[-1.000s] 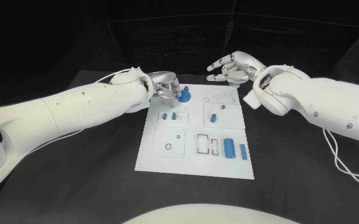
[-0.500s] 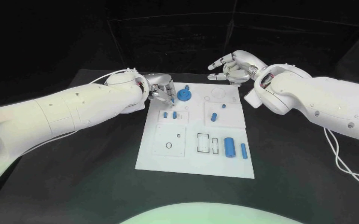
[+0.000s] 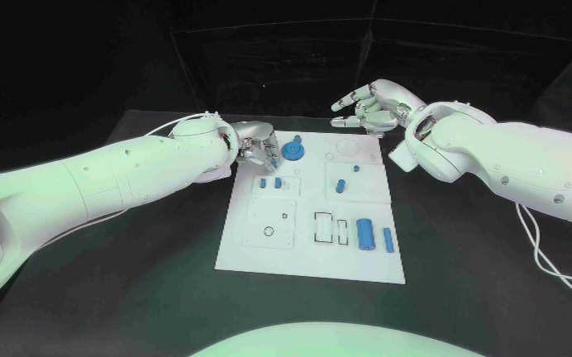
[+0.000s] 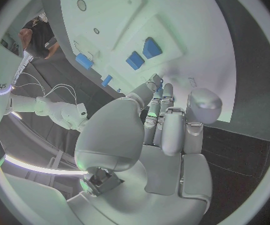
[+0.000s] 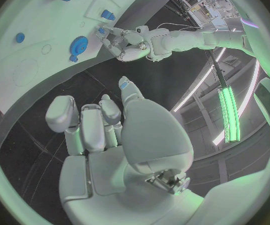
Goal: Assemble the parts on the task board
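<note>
The white task board [image 3: 312,254] lies in the middle of the black table. A round blue disc [image 3: 294,154] sits at the board's far left corner, with a small blue part [image 3: 297,139] just beyond it. My left hand [image 3: 255,151] hovers at the board's left edge beside the disc and clear of it, its fingers [image 4: 162,116] curled in around a small blue part. Two small blue parts [image 3: 270,183] stand just nearer than this hand. My right hand [image 3: 373,109] hangs past the board's far edge, holding nothing, fingers [image 5: 90,122] loosely bent and apart.
More blue parts are on the board: a peg [image 3: 340,187], a small one [image 3: 355,169], and two cylinders [image 3: 364,234] [image 3: 388,242] near the front right. Empty recesses [image 3: 269,226] lie at the front left. Black table surrounds the board.
My left hand has drawn back to the left, off the blue disc, which stays on the board. The right hand has hardly moved.
</note>
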Motion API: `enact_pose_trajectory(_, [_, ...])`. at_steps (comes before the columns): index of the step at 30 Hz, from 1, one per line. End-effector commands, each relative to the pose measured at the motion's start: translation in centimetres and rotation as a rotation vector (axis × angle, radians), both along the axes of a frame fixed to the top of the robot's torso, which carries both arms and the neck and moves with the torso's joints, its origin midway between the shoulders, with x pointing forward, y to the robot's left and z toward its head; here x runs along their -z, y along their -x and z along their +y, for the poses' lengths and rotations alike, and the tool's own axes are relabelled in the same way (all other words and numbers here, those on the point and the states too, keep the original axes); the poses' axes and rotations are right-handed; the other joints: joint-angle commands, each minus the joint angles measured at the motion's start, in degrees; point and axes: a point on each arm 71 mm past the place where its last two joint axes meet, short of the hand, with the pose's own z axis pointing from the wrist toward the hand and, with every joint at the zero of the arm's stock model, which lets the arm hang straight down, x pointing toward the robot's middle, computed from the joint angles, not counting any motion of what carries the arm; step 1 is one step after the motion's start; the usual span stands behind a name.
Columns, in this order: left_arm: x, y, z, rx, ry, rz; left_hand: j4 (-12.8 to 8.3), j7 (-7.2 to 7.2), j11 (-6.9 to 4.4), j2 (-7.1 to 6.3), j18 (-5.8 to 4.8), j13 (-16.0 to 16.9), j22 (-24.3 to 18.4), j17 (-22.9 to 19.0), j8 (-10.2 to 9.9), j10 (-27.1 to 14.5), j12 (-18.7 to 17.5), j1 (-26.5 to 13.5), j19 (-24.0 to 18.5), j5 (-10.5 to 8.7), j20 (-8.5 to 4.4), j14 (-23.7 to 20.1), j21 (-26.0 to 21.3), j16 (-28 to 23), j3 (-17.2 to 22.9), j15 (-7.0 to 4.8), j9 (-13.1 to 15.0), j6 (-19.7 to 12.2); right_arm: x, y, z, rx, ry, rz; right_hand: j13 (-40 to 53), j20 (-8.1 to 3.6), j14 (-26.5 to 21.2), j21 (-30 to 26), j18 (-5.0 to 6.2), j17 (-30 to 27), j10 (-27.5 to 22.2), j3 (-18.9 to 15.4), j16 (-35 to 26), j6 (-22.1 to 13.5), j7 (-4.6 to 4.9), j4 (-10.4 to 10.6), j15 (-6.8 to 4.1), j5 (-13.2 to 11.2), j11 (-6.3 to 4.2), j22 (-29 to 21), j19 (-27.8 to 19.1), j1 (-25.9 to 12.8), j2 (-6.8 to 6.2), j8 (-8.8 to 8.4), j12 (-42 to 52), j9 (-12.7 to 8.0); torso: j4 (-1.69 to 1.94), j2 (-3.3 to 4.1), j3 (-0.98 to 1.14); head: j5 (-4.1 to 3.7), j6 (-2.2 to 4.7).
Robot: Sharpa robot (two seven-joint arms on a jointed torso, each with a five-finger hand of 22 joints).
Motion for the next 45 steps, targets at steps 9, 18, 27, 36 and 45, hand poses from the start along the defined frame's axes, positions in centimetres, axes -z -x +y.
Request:
enact_pose_trajectory(9, [0.15, 0.12, -0.28, 0.009, -0.005, 0.019, 0.0, 0.07, 0.16, -0.10, -0.82, 0.1, 0.0, -0.1, -0.4, 0.5, -0.3, -0.2, 0.0, -0.17, 0.03, 1.3, 0.1, 0.1, 0.5, 0.09, 0.0, 0.4, -0.13, 0.01, 0.12, -0.009, -0.004, -0.002, 0.0, -0.12, 1.0, -0.3, 1.03, 0.0, -0.2, -0.4, -0.4, 0.0, 0.01, 0.1, -0.50, 0.3, 0.08, -0.1, -0.1, 0.4, 0.35, 0.30, 0.2, 0.0, -0.01, 0.00, 0.01, -0.04, -0.11])
enact_pose_trajectory(18, [0.13, 0.19, -0.39, 0.013, -0.001, 0.016, -0.1, 0.02, 0.13, -0.12, -0.86, 0.1, 0.2, -0.2, -0.4, 0.6, -0.3, -0.2, 0.0, -0.17, 0.03, 1.3, 0.3, 0.0, 0.6, 0.08, 0.0, 0.5, -0.12, 0.00, 0.10, -0.008, -0.004, -0.002, 0.0, -0.12, 1.0, -0.3, 1.03, 0.0, -0.2, -0.4, -0.4, 0.0, 0.01, 0.1, -0.50, 0.3, 0.08, -0.1, -0.1, 0.4, 0.35, 0.30, 0.2, 0.0, 0.02, 0.00, -0.01, -0.08, -0.13])
enact_pose_trajectory(27, [0.16, 0.16, -0.34, 0.007, -0.004, 0.017, -0.1, -0.01, 0.10, -0.11, -0.86, 0.1, 0.2, -0.2, -0.4, 0.7, -0.4, -0.2, 0.0, -0.17, 0.03, 1.3, 0.3, 0.1, 0.8, 0.06, 0.0, 0.6, -0.11, -0.02, 0.13, -0.009, -0.004, -0.001, 0.0, -0.12, 1.0, -0.3, 1.03, 0.0, -0.2, -0.4, -0.4, 0.0, 0.01, 0.1, -0.50, 0.3, 0.08, -0.1, -0.1, 0.4, 0.35, 0.30, 0.2, 0.0, -0.01, 0.00, -0.01, -0.08, -0.15])
enact_pose_trajectory(36, [0.31, 0.16, -0.49, 0.010, -0.012, 0.030, -0.2, 0.05, 0.17, -0.45, -0.85, 0.1, 0.2, -0.4, -0.6, 0.6, -0.7, -0.3, 0.0, -0.17, 0.03, 1.2, 0.3, 0.0, 0.9, 0.08, -0.1, 0.5, -0.10, -0.03, 0.15, -0.009, -0.003, -0.001, 0.0, -0.12, 1.0, -0.3, 1.03, 0.0, -0.2, -0.4, -0.4, 0.0, 0.01, 0.1, -0.50, 0.3, 0.08, -0.1, -0.1, 0.4, 0.35, 0.30, 0.2, 0.0, -0.02, -0.01, 0.00, -0.18, -0.29])
enact_pose_trajectory(45, [0.43, 0.28, -0.57, 0.015, -0.017, 0.040, -0.2, 0.05, 0.18, -0.54, -0.86, 0.1, 0.2, -0.4, -0.7, 0.6, -0.7, -0.4, 0.0, -0.17, 0.04, 1.2, 0.3, 0.0, 0.9, 0.09, -0.1, 0.5, -0.09, -0.03, 0.08, -0.008, -0.003, -0.001, 0.0, -0.12, 1.0, -0.3, 1.03, 0.0, -0.2, -0.4, -0.4, 0.0, 0.01, 0.1, -0.50, 0.3, 0.08, -0.1, -0.1, 0.4, 0.35, 0.30, 0.2, 0.0, 0.03, -0.03, 0.02, -0.23, -0.35])
